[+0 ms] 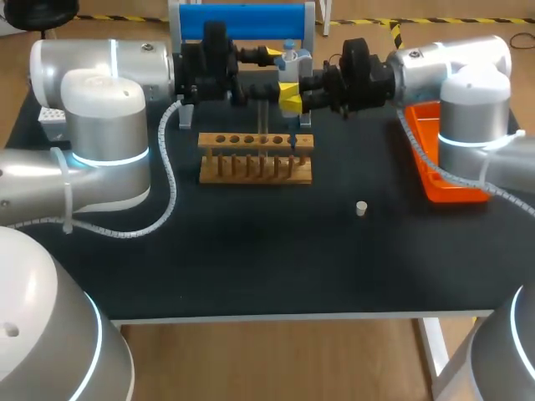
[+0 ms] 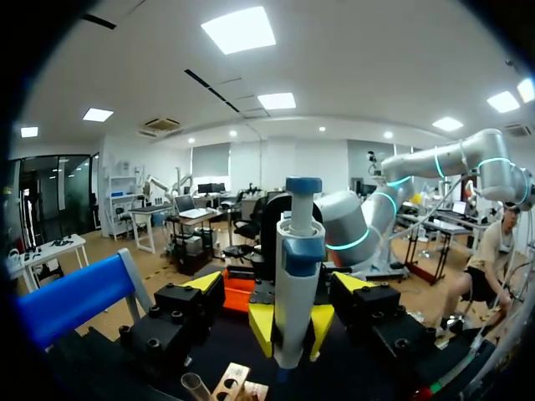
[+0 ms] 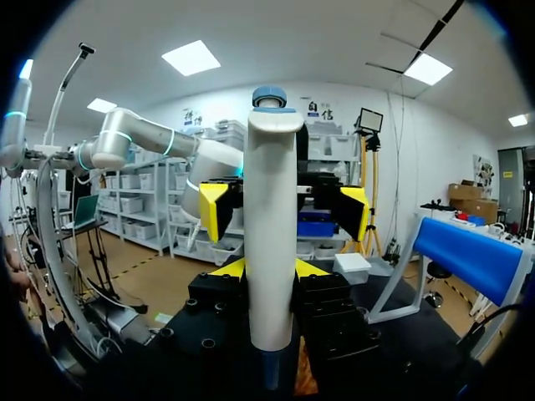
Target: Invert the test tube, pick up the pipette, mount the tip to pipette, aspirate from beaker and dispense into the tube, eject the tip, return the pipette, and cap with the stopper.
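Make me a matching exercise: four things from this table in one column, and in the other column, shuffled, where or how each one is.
Things:
1. pipette
2. stopper
3. tray
4. left claw

Places and states:
A. open, fingers wide apart
B. orange, at the table's right edge
C. gripped upright in the right claw
D. lying alone on the table, apart from the rack

Pairs: 1-C, 2-D, 3-B, 4-A
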`<act>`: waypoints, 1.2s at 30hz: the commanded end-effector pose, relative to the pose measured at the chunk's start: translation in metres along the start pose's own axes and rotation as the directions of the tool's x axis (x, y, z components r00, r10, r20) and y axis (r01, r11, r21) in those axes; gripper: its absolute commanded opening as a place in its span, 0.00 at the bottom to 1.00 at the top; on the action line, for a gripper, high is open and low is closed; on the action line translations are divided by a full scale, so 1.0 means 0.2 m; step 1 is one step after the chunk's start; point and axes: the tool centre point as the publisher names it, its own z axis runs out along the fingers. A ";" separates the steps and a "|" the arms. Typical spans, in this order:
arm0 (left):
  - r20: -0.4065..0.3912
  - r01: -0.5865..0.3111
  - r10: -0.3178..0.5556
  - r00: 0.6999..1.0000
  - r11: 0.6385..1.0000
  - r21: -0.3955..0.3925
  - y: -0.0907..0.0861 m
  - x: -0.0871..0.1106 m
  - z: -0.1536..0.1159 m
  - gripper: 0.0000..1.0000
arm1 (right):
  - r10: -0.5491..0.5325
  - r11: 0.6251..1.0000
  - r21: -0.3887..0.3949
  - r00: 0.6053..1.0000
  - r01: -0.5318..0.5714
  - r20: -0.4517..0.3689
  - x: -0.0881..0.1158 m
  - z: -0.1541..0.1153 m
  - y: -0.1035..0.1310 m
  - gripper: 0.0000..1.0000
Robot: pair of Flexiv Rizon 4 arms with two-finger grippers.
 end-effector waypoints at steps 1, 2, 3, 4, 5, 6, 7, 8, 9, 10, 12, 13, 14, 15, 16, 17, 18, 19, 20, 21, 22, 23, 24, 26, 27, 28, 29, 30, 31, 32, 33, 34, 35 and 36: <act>0.007 -0.001 0.001 1.000 1.000 0.003 0.00 0.01 0.01 0.00 | -0.007 1.000 -0.005 1.000 0.007 0.021 0.01 -0.01 0.01 0.00; 0.007 -0.001 0.001 1.000 1.000 0.003 0.00 0.01 0.01 0.00 | -0.005 1.000 -0.006 1.000 0.006 0.021 0.01 -0.01 0.01 0.00; 0.007 -0.001 0.001 1.000 1.000 0.003 0.00 0.01 0.01 0.00 | -0.005 1.000 -0.007 1.000 0.005 0.021 0.01 -0.01 0.01 0.00; 0.007 -0.001 0.001 1.000 1.000 0.003 0.00 0.01 0.01 0.00 | -0.005 1.000 -0.008 1.000 0.006 0.022 0.01 -0.01 0.01 0.00; 0.007 -0.001 0.001 1.000 1.000 0.003 0.00 0.01 0.01 0.00 | -0.006 1.000 -0.009 1.000 0.006 0.023 0.01 -0.01 0.02 0.00; 0.007 -0.001 0.001 1.000 1.000 0.003 0.00 0.01 0.01 0.00 | -0.006 1.000 -0.011 1.000 0.006 0.024 0.01 -0.01 0.02 0.00; 0.007 -0.001 0.001 1.000 1.000 0.003 0.00 0.01 0.01 0.00 | -0.005 1.000 -0.012 1.000 0.006 0.025 0.01 -0.01 0.02 0.00; 0.007 -0.001 0.001 1.000 1.000 0.003 0.00 0.01 0.01 0.00 | -0.005 1.000 -0.012 1.000 0.005 0.024 0.01 -0.01 0.02 0.00; 0.007 -0.001 0.001 1.000 1.000 0.003 0.00 0.01 0.01 0.00 | -0.004 1.000 -0.013 1.000 0.004 0.024 0.01 -0.01 0.02 0.00; 0.007 -0.001 0.001 1.000 1.000 0.003 0.00 0.01 0.01 0.00 | -0.003 1.000 -0.013 1.000 0.003 0.023 0.01 -0.01 0.02 0.00; 0.007 -0.001 0.001 1.000 1.000 0.003 0.00 0.01 0.01 0.00 | -0.001 1.000 -0.013 1.000 0.001 0.020 0.01 -0.01 0.02 0.00; 0.007 -0.001 0.001 1.000 1.000 0.003 0.00 0.01 0.01 0.00 | 0.000 1.000 -0.012 1.000 0.001 0.016 0.02 -0.01 0.02 0.00; 0.007 -0.001 0.001 1.000 1.000 0.003 0.00 0.01 0.01 0.00 | 0.000 1.000 -0.012 1.000 0.000 0.014 0.02 -0.01 0.02 0.00; 0.007 -0.001 0.001 1.000 1.000 0.003 0.00 0.01 0.01 0.00 | 0.001 1.000 -0.012 1.000 -0.001 0.011 0.02 -0.01 0.02 0.00; 0.007 -0.001 0.001 1.000 1.000 0.003 0.00 0.01 0.01 0.00 | 0.003 1.000 -0.011 1.000 -0.003 0.007 0.02 -0.01 0.02 0.00; 0.007 -0.001 0.001 1.000 1.000 0.003 0.00 0.01 0.01 0.00 | 0.006 1.000 -0.011 1.000 -0.005 0.003 0.02 -0.01 0.01 0.08; 0.007 -0.001 0.001 1.000 1.000 0.003 0.00 0.01 0.01 0.00 | 0.007 1.000 -0.011 1.000 -0.007 0.000 0.02 -0.01 0.01 0.32; 0.007 -0.001 0.001 1.000 1.000 0.003 0.00 0.01 0.01 0.00 | 0.007 1.000 -0.010 1.000 -0.007 -0.002 0.03 -0.01 0.01 0.48; 0.007 -0.001 0.001 1.000 1.000 0.003 0.00 0.01 0.01 0.00 | 0.007 1.000 -0.008 1.000 -0.007 -0.003 0.03 -0.01 0.01 0.92; 0.007 -0.001 0.001 1.000 1.000 0.003 0.00 0.01 0.01 0.00 | 0.006 1.000 -0.008 1.000 -0.007 -0.004 0.03 -0.02 0.01 1.00; 0.007 -0.001 0.001 1.000 1.000 0.003 0.00 0.01 0.01 0.00 | 0.006 1.000 -0.008 1.000 -0.006 -0.006 0.03 -0.02 0.01 1.00; 0.007 -0.001 0.001 1.000 1.000 0.003 0.00 0.01 0.01 0.00 | 0.005 1.000 -0.008 1.000 -0.005 -0.007 0.03 -0.02 0.01 1.00; 0.007 -0.001 0.001 1.000 1.000 0.003 0.00 0.01 0.01 0.00 | 0.004 1.000 -0.009 1.000 -0.004 -0.008 0.03 -0.03 0.01 1.00; 0.007 -0.001 0.001 1.000 1.000 0.003 0.00 0.01 0.01 0.00 | 0.003 1.000 -0.009 1.000 -0.003 -0.009 0.03 -0.05 0.01 1.00; 0.007 -0.001 0.001 1.000 1.000 0.003 0.00 0.01 0.01 0.00 | 0.001 1.000 -0.009 1.000 -0.001 -0.009 0.04 -0.06 0.01 1.00; 0.007 -0.001 0.001 1.000 1.000 0.003 0.00 0.01 0.01 0.00 | 0.001 1.000 -0.010 1.000 -0.001 -0.009 0.04 -0.07 0.01 1.00; 0.007 -0.001 0.001 1.000 1.000 0.003 0.00 0.01 0.01 0.00 | 0.001 1.000 -0.011 1.000 -0.001 -0.009 0.05 -0.09 0.02 1.00; 0.007 -0.001 0.001 1.000 1.000 0.003 0.00 0.01 0.01 0.00 | 0.001 1.000 -0.013 1.000 -0.001 -0.009 0.05 -0.11 0.02 1.00; 0.007 -0.001 0.001 1.000 1.000 0.003 0.00 0.01 0.01 0.00 | 0.000 1.000 -0.015 1.000 -0.001 -0.010 0.05 -0.13 0.02 1.00; 0.007 -0.001 0.001 1.000 1.000 0.003 0.00 0.01 0.01 0.00 | 0.001 1.000 -0.018 1.000 -0.001 -0.010 0.06 -0.16 0.02 1.00; 0.007 -0.001 0.001 1.000 1.000 0.003 0.00 0.01 0.01 0.00 | 0.001 1.000 -0.020 1.000 -0.001 -0.009 0.06 -0.19 0.02 1.00; 0.007 -0.001 0.001 1.000 1.000 0.003 0.00 0.01 0.01 0.00 | 0.002 1.000 -0.023 1.000 -0.002 -0.006 0.06 -0.21 0.02 1.00; 0.007 -0.001 0.001 1.000 1.000 0.003 0.00 0.01 0.01 0.00 | 0.001 1.000 -0.026 1.000 -0.001 -0.001 0.06 -0.25 0.02 1.00; 0.007 -0.001 0.001 1.000 1.000 0.003 0.00 0.01 0.01 0.00 | 0.002 1.000 -0.029 1.000 -0.001 0.008 0.05 -0.28 0.02 1.00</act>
